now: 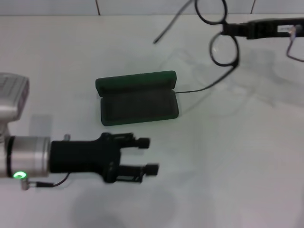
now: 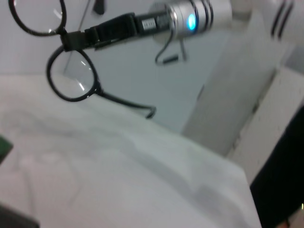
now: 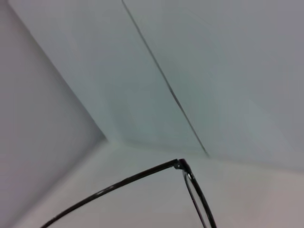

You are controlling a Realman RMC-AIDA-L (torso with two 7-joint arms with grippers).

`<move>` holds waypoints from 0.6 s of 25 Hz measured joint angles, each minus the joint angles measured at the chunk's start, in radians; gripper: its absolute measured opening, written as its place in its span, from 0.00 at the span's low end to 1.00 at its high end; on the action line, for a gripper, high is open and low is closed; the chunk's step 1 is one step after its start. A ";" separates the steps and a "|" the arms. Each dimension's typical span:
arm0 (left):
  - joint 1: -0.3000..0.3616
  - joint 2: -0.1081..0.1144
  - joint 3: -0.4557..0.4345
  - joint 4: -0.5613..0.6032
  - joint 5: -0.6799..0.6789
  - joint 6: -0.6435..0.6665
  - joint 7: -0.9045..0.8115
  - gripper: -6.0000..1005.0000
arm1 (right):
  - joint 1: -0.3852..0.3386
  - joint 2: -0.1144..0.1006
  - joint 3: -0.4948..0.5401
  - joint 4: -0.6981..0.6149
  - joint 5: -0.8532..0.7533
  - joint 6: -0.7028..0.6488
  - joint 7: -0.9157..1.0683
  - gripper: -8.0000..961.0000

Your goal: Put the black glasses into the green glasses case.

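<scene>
The black glasses [image 1: 223, 35] hang in the air, pinched at the bridge between the two lenses by the right claw [image 1: 227, 28], whose jaws are closed narrow on the frame. The right arm reaches in level from the far right of the head view, high above the counter [image 1: 228, 156]. The lenses stand one above the other from the claw, and the temple arms are unfolded: one sweeps away to the left of the claw, the other trails down toward the counter, its tip close to the case's right end. In the left wrist view the same frame [image 2: 71, 76] shows dangling from the claw [image 2: 66, 40] above the white surface. In the right wrist view only one thin temple and a lens rim [image 3: 183, 173] show against the white counter.

The green glasses case [image 1: 137, 97] lies open on the counter, below and to the left of the right claw, well apart from it. Its lid stands up along the far edge and the dark lined tray faces upward.

The left claw [image 1: 147, 156] hovers nearer the robot than the case, its arm level and pointing right. Its two fingers are spread apart and grip nothing. Bare counter lies all round the case, widest to the right beneath the glasses.
</scene>
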 joint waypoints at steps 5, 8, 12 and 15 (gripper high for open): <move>-0.045 -0.001 -0.003 -0.084 -0.066 -0.056 0.047 0.74 | 0.011 -0.004 -0.020 0.207 0.265 0.008 -0.234 0.04; -0.082 -0.002 0.002 -0.126 -0.090 -0.051 0.085 0.62 | 0.015 0.003 -0.023 0.282 0.336 -0.008 -0.307 0.04; -0.125 -0.002 0.003 -0.176 -0.099 -0.048 0.068 0.46 | 0.021 0.007 -0.067 0.369 0.438 -0.031 -0.370 0.04; -0.145 -0.003 0.003 -0.192 -0.109 -0.046 0.067 0.33 | 0.023 0.007 -0.106 0.402 0.490 -0.036 -0.402 0.04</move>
